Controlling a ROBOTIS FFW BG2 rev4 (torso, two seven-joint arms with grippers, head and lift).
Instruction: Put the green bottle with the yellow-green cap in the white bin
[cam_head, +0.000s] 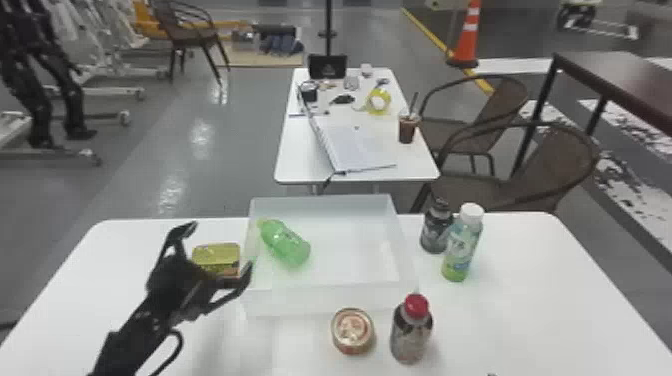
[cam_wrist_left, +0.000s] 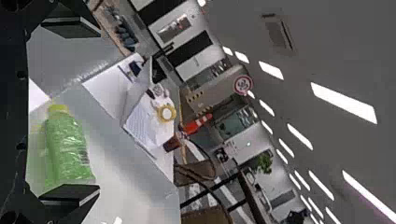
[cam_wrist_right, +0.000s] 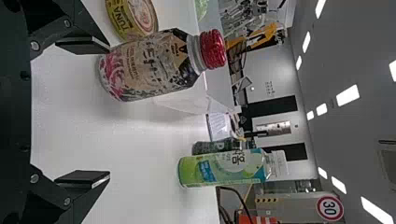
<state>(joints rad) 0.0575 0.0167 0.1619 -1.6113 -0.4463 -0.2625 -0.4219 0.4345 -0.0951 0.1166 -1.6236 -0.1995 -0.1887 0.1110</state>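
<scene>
The green bottle (cam_head: 286, 244) with the yellow-green cap lies on its side in the left part of the white bin (cam_head: 330, 301), cap toward the back left. My left gripper (cam_head: 216, 251) stands open just left of the bin, over the yellow tin. In the left wrist view the bottle (cam_wrist_left: 68, 145) shows beyond my open left gripper (cam_wrist_left: 70, 112), touched by neither finger as far as I can tell. My right gripper (cam_wrist_right: 83, 112) is open with nothing between its fingers, low over the table's near right part.
A yellow tin (cam_head: 218, 258) sits left of the bin. In front are a round can (cam_head: 352, 330) and a red-capped bottle (cam_head: 411, 328). Right of the bin stand a dark bottle (cam_head: 436, 227) and a white-capped bottle (cam_head: 462, 242). A second table (cam_head: 300, 167) is behind.
</scene>
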